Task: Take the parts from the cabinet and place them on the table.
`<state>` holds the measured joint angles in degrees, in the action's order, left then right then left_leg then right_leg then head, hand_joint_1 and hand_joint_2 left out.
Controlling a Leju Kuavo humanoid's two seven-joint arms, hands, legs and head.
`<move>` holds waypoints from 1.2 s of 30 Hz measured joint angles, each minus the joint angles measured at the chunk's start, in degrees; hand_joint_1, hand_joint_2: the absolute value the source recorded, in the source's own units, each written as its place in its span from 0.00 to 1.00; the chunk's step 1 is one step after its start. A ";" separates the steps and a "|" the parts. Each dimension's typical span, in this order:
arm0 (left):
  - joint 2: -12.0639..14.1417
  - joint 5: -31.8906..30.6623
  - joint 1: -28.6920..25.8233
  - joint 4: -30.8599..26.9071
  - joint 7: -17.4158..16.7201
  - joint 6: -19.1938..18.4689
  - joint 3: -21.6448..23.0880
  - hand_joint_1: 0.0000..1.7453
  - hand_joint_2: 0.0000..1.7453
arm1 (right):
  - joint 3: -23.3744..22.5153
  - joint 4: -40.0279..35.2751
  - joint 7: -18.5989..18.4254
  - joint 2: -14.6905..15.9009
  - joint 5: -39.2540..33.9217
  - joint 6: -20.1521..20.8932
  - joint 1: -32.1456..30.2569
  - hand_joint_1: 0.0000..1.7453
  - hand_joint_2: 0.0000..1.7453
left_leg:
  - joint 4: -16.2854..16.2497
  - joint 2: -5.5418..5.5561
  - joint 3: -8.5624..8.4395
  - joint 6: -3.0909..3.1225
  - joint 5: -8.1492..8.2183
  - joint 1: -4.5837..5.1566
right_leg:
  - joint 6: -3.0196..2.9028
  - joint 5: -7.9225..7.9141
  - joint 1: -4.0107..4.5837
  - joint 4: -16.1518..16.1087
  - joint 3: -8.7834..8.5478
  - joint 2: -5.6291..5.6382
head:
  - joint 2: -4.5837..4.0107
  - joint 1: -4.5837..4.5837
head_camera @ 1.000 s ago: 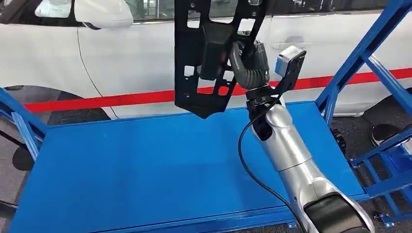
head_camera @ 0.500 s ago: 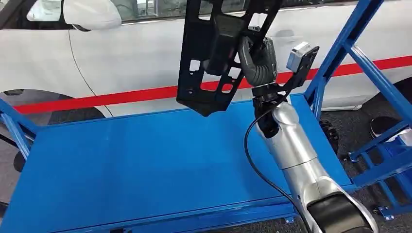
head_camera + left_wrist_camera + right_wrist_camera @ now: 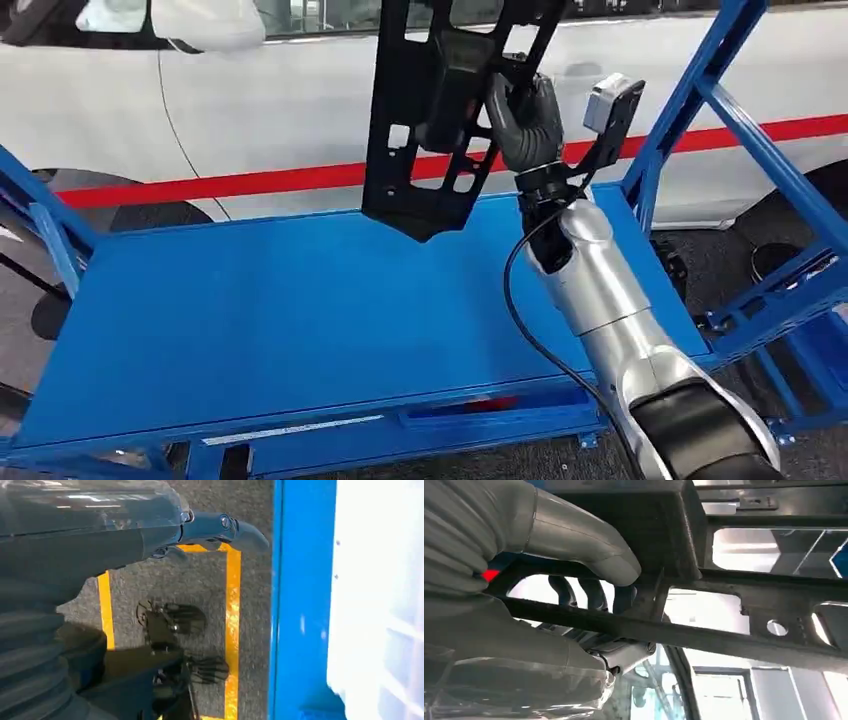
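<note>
**Robot holds black part upright above blue table**

The robot's right hand (image 3: 522, 112) grips a black perforated part (image 3: 432, 120) and holds it in the air above the far side of the blue table (image 3: 250, 330). The part hangs with its long axis close to vertical, leaning slightly, its pointed lower end (image 3: 425, 228) aimed down at the tabletop and clear of it; its upper end runs out past the top of the head view. From the right wrist view, the thick grey thumb (image 3: 589, 545) presses on a boxy block of the part while darker fingers (image 3: 594, 592) curl round one of its crossbars (image 3: 704, 637).

The left hand (image 3: 125, 535) hangs beside the table's blue edge (image 3: 300, 605), over grey floor marked with yellow tape (image 3: 232, 630); its fingers are extended and apart, with nothing in them.

Behind the table stands a white car (image 3: 250, 100), with a red band (image 3: 270, 180) running across in front of its lower door. Blue frame struts (image 3: 700, 110) rise at the table's right.
</note>
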<state>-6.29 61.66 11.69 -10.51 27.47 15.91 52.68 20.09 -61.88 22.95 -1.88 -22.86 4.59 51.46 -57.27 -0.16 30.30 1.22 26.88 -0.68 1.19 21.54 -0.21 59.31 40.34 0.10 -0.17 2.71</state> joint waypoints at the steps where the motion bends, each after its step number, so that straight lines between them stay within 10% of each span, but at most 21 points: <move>1: 0.00 0.00 0.09 0.00 0.00 0.09 -0.13 0.00 1.00 | 0.04 0.46 0.26 0.02 -0.17 0.24 0.15 1.00 1.00 | -0.01 -0.04 0.86 0.58 -0.73 0.00 | 0.19 3.67 -0.05 3.17 1.14 0.01 | 0.00 0.00; 3: -0.02 -0.07 0.04 0.00 -0.02 0.09 -0.33 0.00 1.00 | 0.09 1.12 0.57 0.13 -0.28 0.37 0.11 1.00 1.00 | -0.10 -0.08 2.50 0.58 -1.87 0.02 | 0.74 9.56 -0.27 12.26 3.74 -0.03 | 0.00 0.00; 5: -0.02 -0.50 0.10 0.00 -0.28 0.17 -0.59 0.00 1.00 | 0.20 1.90 0.83 0.15 -0.30 0.29 0.00 1.00 1.00 | -0.44 -0.12 4.35 0.48 -2.98 0.02 | 1.15 10.04 -0.56 17.61 4.28 -0.05 | 0.00 0.00; 8: -0.07 -0.83 0.30 -0.02 -0.76 0.24 -0.61 0.00 1.00 | 0.24 2.23 1.05 0.15 -0.24 -0.15 0.06 1.00 1.00 | -1.30 -0.12 6.56 0.11 -4.03 -0.02 | 1.13 5.07 -0.80 9.01 -2.99 -0.10 | 0.00 0.00; 10: -0.07 -0.94 0.49 -0.11 -0.81 0.29 -0.61 0.00 1.00 | 0.28 2.23 1.12 0.13 -0.17 -0.15 0.33 1.00 1.00 | -1.91 -0.03 7.52 -0.59 -4.56 0.29 | 0.39 7.17 -0.28 -0.41 -9.21 -0.04 | 0.00 0.00; 14: -0.09 -0.99 0.58 -0.11 -0.94 0.35 -0.63 0.00 1.00 | 0.35 2.51 1.42 0.13 0.09 -0.17 0.34 1.00 1.00 | -1.31 -0.04 7.93 -2.17 -6.31 0.29 | -1.34 5.52 -0.31 -0.88 -8.02 -0.04 | 0.00 0.06; 18: -0.09 -1.09 0.62 -0.11 -1.16 0.53 -0.64 0.00 1.00 | 0.42 2.73 1.44 0.09 0.54 -0.02 0.34 1.00 1.00 | -13.02 0.05 11.66 -2.98 4.91 -0.13 | -2.61 3.06 -0.44 -1.05 -5.47 -0.40 | 0.00 0.07; 20: -0.09 -1.18 0.62 -0.11 -1.25 0.68 -0.66 0.00 1.00 | 0.50 2.73 1.49 0.09 0.72 0.16 0.12 1.00 1.00 | -19.42 0.06 12.54 -3.25 6.55 -0.12 | -2.49 1.87 -0.41 -0.90 -3.79 -0.37 | 0.00 0.07; 23: -0.09 -1.60 0.67 -0.11 -1.42 0.74 -0.66 0.00 1.00 | 0.52 2.71 1.49 0.09 1.09 0.18 -0.43 1.00 1.00 | -12.71 0.05 6.14 -3.17 0.81 -0.16 | -1.92 0.25 -0.49 -0.48 -1.40 -0.33 | 0.00 0.09; 25: -0.09 -1.77 0.75 -0.11 -1.49 0.74 -0.66 0.00 1.00 | 0.55 2.03 1.64 0.09 1.73 0.07 -0.95 1.00 1.00 | -2.53 0.20 -0.92 -2.66 2.73 0.02 | -1.23 -0.63 -0.17 -0.03 -0.42 -0.22 | 0.00 0.09; 29: -0.11 -1.84 0.42 -0.11 -1.59 0.74 -0.68 0.00 1.00 | 0.63 0.99 1.86 0.11 2.29 -0.15 -1.96 1.00 1.00 | -1.47 0.43 0.14 -0.78 1.73 0.25 | 0.24 -2.79 -0.04 -0.94 -0.31 -0.26 | 0.00 0.07; 31: -0.24 -1.84 0.49 -0.11 -1.60 0.74 -0.68 0.00 1.00 | 0.59 0.81 1.84 0.28 2.32 -0.24 -2.23 1.00 1.00 | -1.19 0.07 1.09 0.39 0.21 -0.07 | 0.61 0.69 -0.45 0.71 0.87 -0.15 | 0.00 0.04; 34: -0.24 -1.92 0.35 -0.11 -1.60 0.70 -0.68 0.00 1.00 | 0.59 0.61 1.60 0.31 2.80 -0.39 -2.71 1.00 1.00 | -1.27 -0.04 3.85 0.86 -2.00 0.13 | 1.12 10.52 -0.53 13.50 4.11 -0.12 | 0.00 0.04; 36: -0.24 -2.05 0.12 -0.11 -1.57 0.68 -0.68 0.00 1.00 | 0.61 0.61 1.44 0.31 3.04 -0.37 -3.51 1.00 1.00 | -1.38 -0.05 5.50 0.82 -3.21 0.25 | 1.14 10.15 -0.52 18.14 4.02 -0.12 | 0.00 0.07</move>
<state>-6.54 59.60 11.81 -10.62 25.90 16.59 52.00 20.70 -61.26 24.39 -1.57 -19.82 4.22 47.96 -58.65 -0.21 35.80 2.03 23.66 -0.43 2.33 31.70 -0.73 77.45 44.35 -0.02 -0.18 2.78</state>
